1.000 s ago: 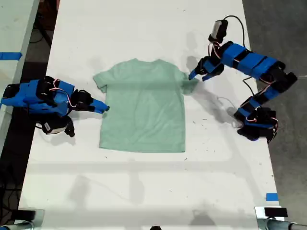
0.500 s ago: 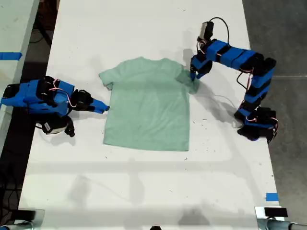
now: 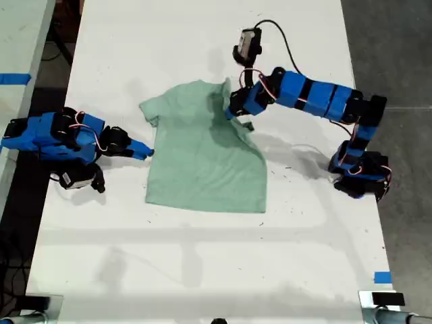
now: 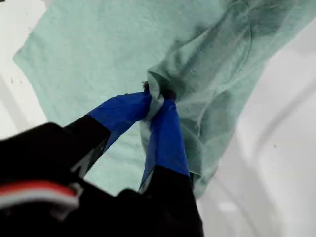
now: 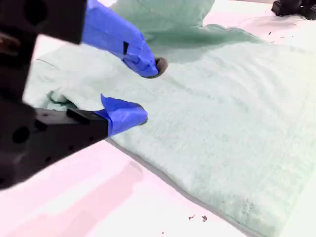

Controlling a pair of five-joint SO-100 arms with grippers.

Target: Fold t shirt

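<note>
Exterior view: t shirt (image 3: pixel 202 162) lies collar toward top edge, hem toward bottom.

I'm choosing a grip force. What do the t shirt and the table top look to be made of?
The t shirt looks like soft matte knit, probably cotton: it bunches and creases where my first gripper pinches it. The table looks like a hard, smooth white board with small dark specks; its exact material is unclear.
</note>
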